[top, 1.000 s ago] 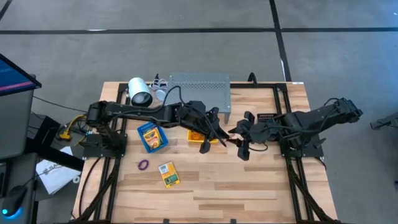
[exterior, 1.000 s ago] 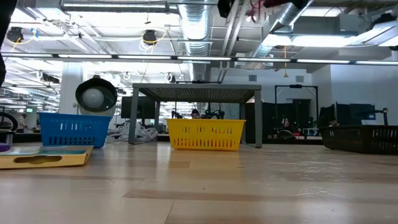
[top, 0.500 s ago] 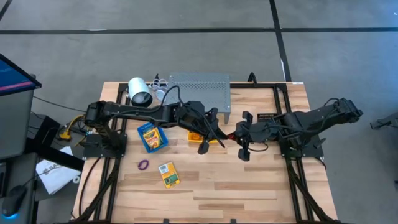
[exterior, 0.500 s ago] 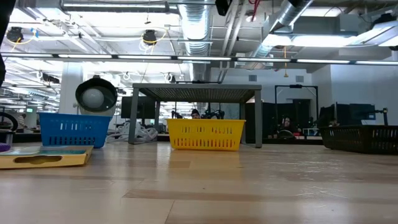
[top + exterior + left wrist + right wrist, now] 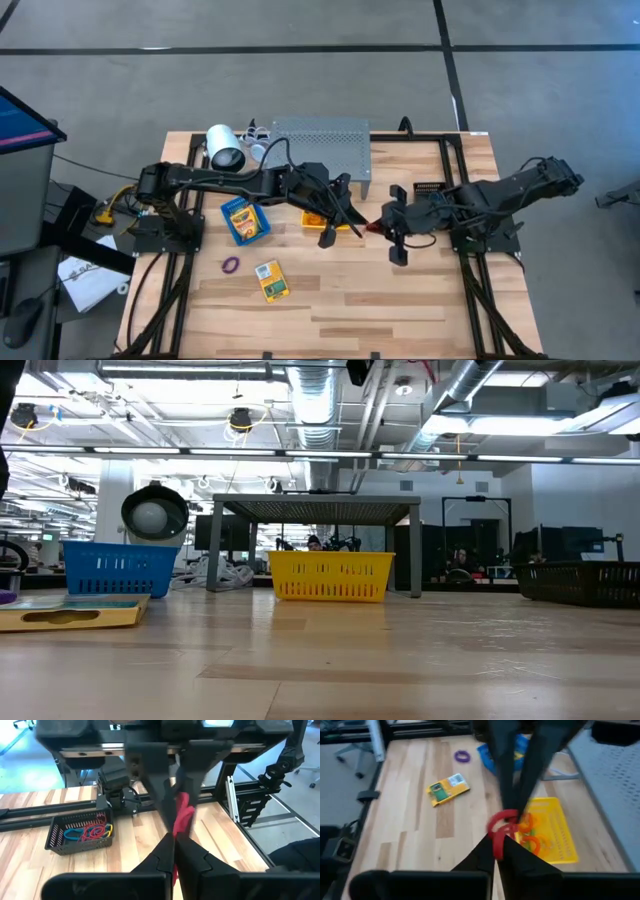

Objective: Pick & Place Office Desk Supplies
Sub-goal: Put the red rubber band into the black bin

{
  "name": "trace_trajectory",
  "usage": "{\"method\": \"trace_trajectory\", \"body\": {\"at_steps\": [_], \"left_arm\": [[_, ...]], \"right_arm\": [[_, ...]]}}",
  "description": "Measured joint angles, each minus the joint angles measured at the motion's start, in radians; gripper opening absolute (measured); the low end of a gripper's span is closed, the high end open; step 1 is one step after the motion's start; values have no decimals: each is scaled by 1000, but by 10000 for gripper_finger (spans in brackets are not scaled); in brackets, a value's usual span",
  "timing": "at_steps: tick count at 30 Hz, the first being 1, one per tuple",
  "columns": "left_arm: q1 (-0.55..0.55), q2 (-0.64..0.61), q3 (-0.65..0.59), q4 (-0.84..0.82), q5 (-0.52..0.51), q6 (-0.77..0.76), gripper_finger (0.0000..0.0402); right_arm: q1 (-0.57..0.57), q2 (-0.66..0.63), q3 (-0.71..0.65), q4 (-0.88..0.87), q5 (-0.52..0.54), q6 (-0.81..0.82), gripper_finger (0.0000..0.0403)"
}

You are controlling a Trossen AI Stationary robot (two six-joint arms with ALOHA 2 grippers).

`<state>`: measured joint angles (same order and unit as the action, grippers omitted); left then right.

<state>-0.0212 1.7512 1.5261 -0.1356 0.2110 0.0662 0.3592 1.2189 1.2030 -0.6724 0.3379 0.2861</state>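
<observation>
red rubber band [image 5: 501, 824] | pinched between left claw [image 5: 352, 225] and right claw [image 5: 384, 224]

A light wooden table [image 5: 400, 300] is seen from above. Resting on it are a grey perforated metal shelf [image 5: 320, 140], a yellow bin [image 5: 322, 222] just in front of the shelf, a blue bin with a crayon box [image 5: 244, 220] in it, a yellow-green crayon box [image 5: 271, 280], a purple rubber band [image 5: 230, 265] and a black bin [image 5: 80, 833].

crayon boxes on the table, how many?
2. One crayon box lies loose on the wood near the front, by a purple band. The other lies in the blue bin. More could be hidden under the arms.
</observation>
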Motion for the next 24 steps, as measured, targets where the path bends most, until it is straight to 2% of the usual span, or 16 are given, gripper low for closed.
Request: {"method": "trace_trajectory", "body": {"at_steps": [4,11,15,19,24], "left_arm": [[0,0,0,-4,0,0,0],[0,0,0,-4,0,0,0],[0,0,0,-4,0,0,0],[0,0,0,-3,0,0,0],[0,0,0,-4,-1,0,0]], "right_arm": [[8,-5,0,4,-7,2,50],[-9,-4,0,6,0,43,157],[-23,-4,0,9,1,62,198],[-39,-4,0,21,3,62,205],[-63,-4,0,22,2,63,172]]}}
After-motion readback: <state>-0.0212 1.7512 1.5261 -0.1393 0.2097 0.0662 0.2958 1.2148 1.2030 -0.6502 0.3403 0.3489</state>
